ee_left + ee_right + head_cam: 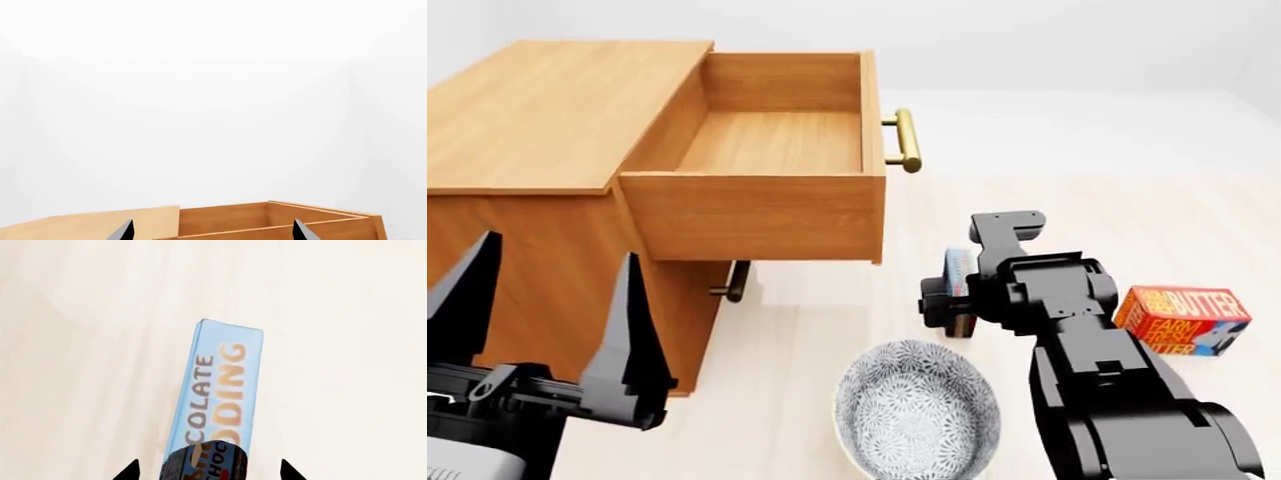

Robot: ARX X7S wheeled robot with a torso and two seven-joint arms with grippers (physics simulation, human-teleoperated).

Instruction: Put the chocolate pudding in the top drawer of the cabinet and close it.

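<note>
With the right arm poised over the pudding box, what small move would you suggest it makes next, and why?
Probably lower the right gripper a little further and shut it. Its jaws stand open on either side of the chocolate pudding, which lies on the floor ungrasped, and the top drawer already stands pulled out, ready to receive it.

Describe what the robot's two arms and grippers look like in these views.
The right arm is chunky, matte black, built of blocky segments. The left gripper has two long, dark grey, tapering pointed fingers on a black base with a pale grey part below. In the wrist views only black pointed fingertips show. No cables or markings visible.
</note>
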